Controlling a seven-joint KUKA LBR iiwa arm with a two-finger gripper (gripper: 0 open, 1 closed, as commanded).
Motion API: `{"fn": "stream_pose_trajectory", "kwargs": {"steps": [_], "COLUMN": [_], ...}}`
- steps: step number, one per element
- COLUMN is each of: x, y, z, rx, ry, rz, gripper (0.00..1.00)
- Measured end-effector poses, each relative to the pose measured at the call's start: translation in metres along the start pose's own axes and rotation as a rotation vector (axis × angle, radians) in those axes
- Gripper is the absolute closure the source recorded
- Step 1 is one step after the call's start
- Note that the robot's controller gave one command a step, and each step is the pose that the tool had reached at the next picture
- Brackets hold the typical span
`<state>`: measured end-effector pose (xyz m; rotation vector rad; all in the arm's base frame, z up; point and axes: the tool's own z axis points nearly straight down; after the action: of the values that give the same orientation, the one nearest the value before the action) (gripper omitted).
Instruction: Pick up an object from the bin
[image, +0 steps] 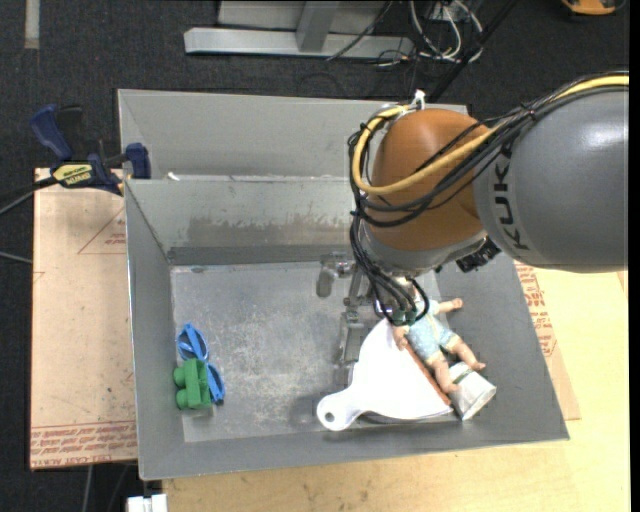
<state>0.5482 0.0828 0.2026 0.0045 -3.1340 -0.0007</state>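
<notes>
Jaws hang narrow, as far as you can make out: the thin metal tips sit close together and nothing shows between them, so nothing has been picked yet. The whole lift is left to do.

Starting at the left of the bin (150, 300), you have a small green and blue toy (197, 375) lying well apart from the white scoop (385, 390), near the bin's left wall. Between the toy and the scoop the floor is bare. The jaws point almost straight down just beside the scoop's left edge, over bare floor, not over the scoop's bowl. I cannot tell whether they touch that edge. The scoop lies with its short handle pointing down and left. Across the scoop's right side lies a small doll (437, 343) in a pale blue top, slanting from upper left to lower right.

The orange cover (425, 180) sits directly above the jaws, up and slightly right of the scoop, wrapped in black and yellow cables. The grey arm (570, 190) runs off to the right from it. By my reading, you would need the jaws wider and moved right to take the scoop or doll.
</notes>
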Motion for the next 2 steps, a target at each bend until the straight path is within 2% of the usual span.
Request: {"fn": "stream_pose_trajectory", "kwargs": {"steps": [1, 2], "x": [-0.001, 0.023], "y": [0.000, -0.023], "z": [-0.005, 0.033], "rx": [-0.001, -0.002], "ry": [-0.008, -0.010], "rz": [0.002, -0.061], "gripper": [0.00, 0.00]}}
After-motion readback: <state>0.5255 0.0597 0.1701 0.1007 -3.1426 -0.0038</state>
